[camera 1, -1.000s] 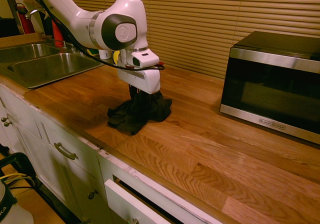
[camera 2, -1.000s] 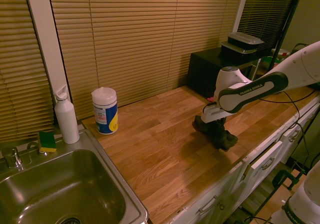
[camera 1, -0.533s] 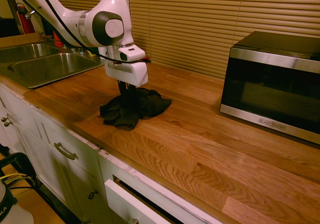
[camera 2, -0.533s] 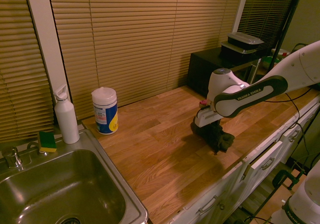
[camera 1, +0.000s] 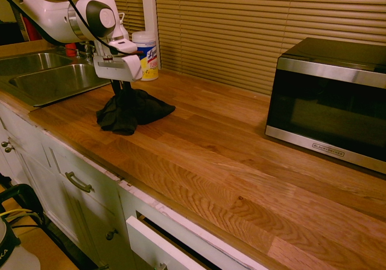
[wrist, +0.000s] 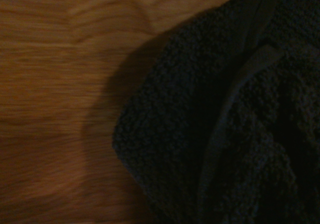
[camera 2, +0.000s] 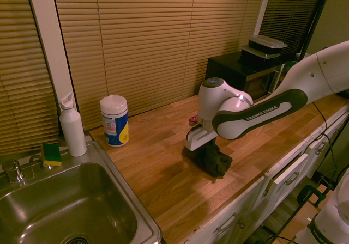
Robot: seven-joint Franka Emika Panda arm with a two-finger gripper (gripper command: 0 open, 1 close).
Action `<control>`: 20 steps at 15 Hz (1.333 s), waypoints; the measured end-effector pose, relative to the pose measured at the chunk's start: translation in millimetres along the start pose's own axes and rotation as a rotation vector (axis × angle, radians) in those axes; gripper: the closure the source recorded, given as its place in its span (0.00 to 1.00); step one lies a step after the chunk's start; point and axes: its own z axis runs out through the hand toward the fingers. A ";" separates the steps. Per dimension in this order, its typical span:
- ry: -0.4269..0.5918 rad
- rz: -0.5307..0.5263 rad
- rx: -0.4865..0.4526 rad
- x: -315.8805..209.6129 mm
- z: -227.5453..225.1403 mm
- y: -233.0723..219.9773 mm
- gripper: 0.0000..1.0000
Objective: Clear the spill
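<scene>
While the spill is not showing clearly enough to be placed, the pincer (camera 1: 123,95) is pinching the dark cloth (camera 1: 136,111), which is lying bunched on the wooden surface (camera 1: 241,173). Beyond it, the wipes canister (camera 2: 115,121) is standing upright near the sink (camera 2: 76,206).

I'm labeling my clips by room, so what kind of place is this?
Most likely a kitchen: there's a double sink, a microwave on a long wooden counter, and a green-and-yellow sponge by the faucet.
</scene>
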 end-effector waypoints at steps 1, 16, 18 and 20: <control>0.004 -0.011 0.002 -7.0 -1.8 -11.5 1.00; -0.004 -0.144 0.059 -126.4 -23.7 -91.5 0.00; -0.005 -0.144 0.058 -126.5 -23.1 -91.6 0.00; -0.005 -0.143 0.058 -125.9 -22.9 -91.6 0.00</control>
